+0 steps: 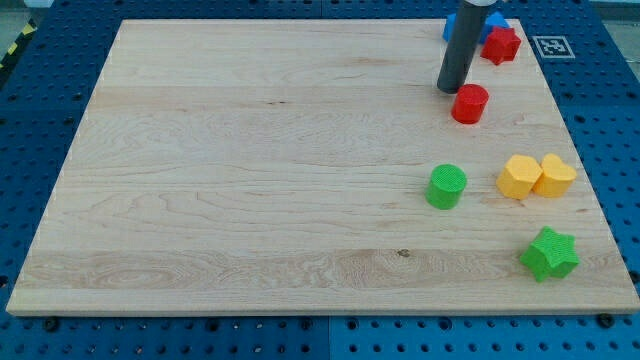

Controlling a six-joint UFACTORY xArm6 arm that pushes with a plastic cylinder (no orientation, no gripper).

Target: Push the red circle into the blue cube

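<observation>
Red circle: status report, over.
My tip sits just left of red circle. Blue cube at view's top, mostly hidden behind rod. Red star-like block beside cube.

Upper right of your frame: my tip (449, 89) sits just left of the red circle (470, 104), nearly touching. Blue cube (494, 25) lies above, partly hidden behind the rod, left of a red star-like block (503, 45). Lower right: green circle (446, 187), two touching yellow blocks (536, 176), green star (550, 254).

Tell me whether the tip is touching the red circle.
Cannot tell. In the camera view my tip sits immediately left of the red circle, with no plain gap or contact visible.
</observation>
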